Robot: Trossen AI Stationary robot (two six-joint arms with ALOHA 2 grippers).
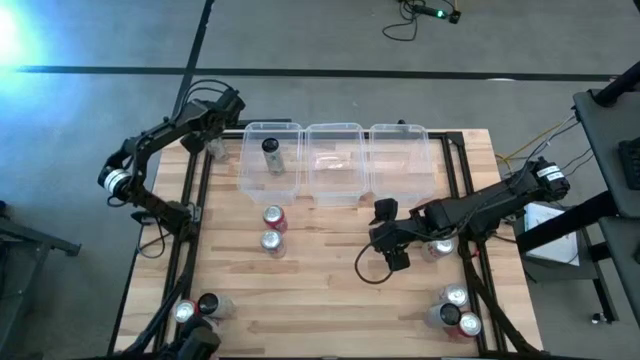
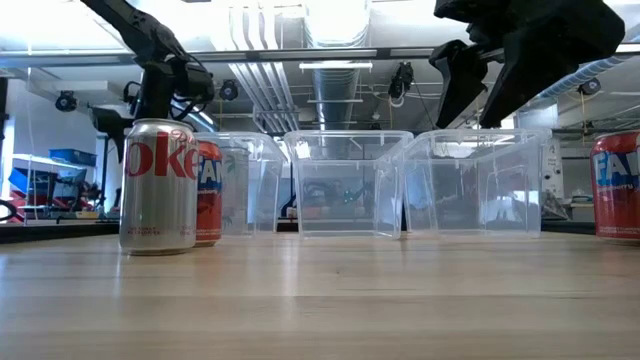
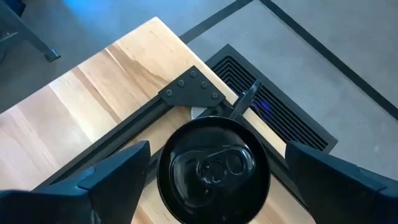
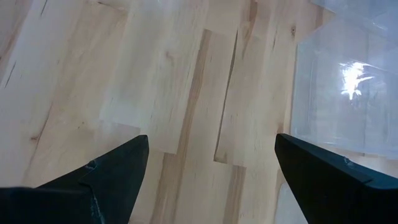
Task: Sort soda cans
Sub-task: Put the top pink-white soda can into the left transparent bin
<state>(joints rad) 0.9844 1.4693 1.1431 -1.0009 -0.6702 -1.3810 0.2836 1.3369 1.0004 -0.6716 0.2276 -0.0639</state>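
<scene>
Evidently the sort is barely begun: one black metal can [image 1: 270,152] stands in the left clear plastic bin [image 1: 272,185], its neighbours holding none. The left gripper [image 3: 208,180] hangs above another black-topped can [image 3: 213,169] at the light wooden desk [image 1: 330,290]'s far-left corner, jaws wide to straddle it. The right gripper [image 1: 388,235] hovers mid-desk, jaws wide, holding nothing, near a silver can [image 1: 440,247].

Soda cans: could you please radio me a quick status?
Left gripper open over a black can at the table's far left corner. Right gripper open, empty, mid-table. One can in the left bin.
</scene>
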